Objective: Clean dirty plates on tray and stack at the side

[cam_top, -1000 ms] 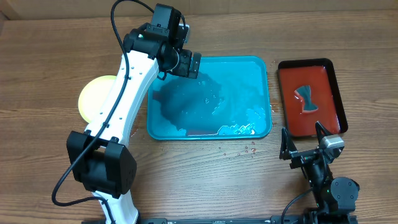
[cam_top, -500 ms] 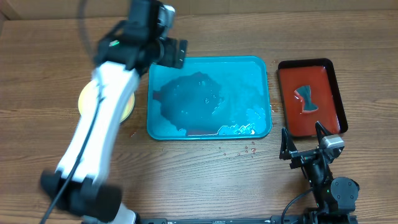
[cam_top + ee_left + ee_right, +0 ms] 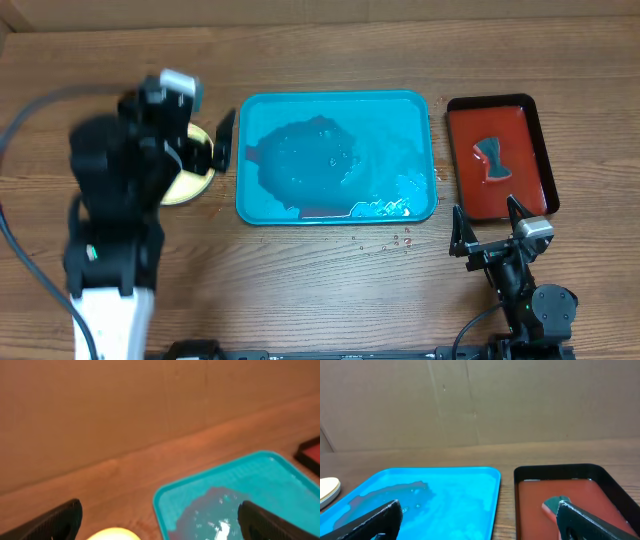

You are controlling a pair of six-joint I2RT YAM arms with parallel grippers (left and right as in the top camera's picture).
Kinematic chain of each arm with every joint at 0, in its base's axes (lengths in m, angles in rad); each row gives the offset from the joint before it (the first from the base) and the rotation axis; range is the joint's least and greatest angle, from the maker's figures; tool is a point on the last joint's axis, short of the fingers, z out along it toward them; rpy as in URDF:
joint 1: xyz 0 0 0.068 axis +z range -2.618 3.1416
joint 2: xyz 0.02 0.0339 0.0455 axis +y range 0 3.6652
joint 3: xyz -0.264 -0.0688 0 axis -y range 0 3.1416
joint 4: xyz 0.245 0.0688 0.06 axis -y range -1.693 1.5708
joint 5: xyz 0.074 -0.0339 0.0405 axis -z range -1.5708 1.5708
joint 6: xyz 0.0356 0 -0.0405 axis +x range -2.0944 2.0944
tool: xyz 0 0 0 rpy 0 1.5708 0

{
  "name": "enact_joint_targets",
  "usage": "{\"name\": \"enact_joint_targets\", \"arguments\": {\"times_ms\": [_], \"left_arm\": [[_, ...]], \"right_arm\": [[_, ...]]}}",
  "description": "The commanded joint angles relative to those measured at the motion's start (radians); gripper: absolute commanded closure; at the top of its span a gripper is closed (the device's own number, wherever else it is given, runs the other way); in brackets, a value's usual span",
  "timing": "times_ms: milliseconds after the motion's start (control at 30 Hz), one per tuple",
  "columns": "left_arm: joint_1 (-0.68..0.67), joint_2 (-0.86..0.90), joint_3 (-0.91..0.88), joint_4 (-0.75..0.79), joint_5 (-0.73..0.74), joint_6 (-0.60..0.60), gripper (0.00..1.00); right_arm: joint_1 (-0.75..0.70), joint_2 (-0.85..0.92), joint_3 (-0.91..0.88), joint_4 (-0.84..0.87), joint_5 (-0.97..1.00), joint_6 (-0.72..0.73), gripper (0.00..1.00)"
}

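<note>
Overhead view: a brown wooden table with a cardboard wall behind it. A large turquoise tray sits in the middle, its floor wet and marked with a darker, reddish smear. No plate lies on it. Just to its left, apart from the rim, a pale yellow-green plate rests on the table, mostly hidden under the left arm. Whether more plates lie beneath it cannot be told. The arm shows as a motion-blurred black and white shape. The left gripper hangs above the plate's right edge, between plate and tray.

The left wrist camera shows the left gripper with its two dark fingers set wide apart and nothing between them. Below them are the plate's top edge and the turquoise tray's far corners.

To the right of the turquoise tray, close beside it, is a smaller red tray with a dark rim. A small grey-blue object lies in it; what it is cannot be made out. A few small drops dot the wood in front of the turquoise tray.

The right arm waits at the table's front right. The right gripper points towards the red tray, with its fingers spread and empty. Its wrist camera looks across both trays, the turquoise tray on the left and the red tray on the right. The plate shows at the far left edge.
</note>
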Motion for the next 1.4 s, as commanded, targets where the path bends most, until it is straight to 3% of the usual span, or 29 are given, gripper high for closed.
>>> {"name": "enact_joint_targets", "arguments": {"times_ms": [0,267,533,700,833,1367], "left_arm": [[0.018,-0.163,-0.214,0.105,-0.024,0.012,0.0],[0.017,-0.533,-0.681,0.378,-0.127,-0.058,0.0],[0.016,-0.818,-0.956,0.427,-0.148,-0.058,0.0],[0.012,-0.914,-1.035,0.419,-0.193,-0.053,0.0],[-0.011,-0.972,-1.033,0.317,-0.245,-0.027,0.0],[-0.029,-0.97,-1.033,0.318,-0.238,-0.031,0.0]], "right_arm": [[0.006,-0.01,-0.011,0.006,0.002,0.005,0.0],[0.006,-0.01,-0.011,0.006,0.002,0.005,0.0],[0.006,-0.01,-0.011,0.006,0.002,0.005,0.0],[0.006,-0.01,-0.011,0.006,0.002,0.005,0.0],[0.006,-0.01,-0.011,0.006,0.002,0.005,0.0],[0.006,-0.01,-0.011,0.006,0.002,0.005,0.0]]}}
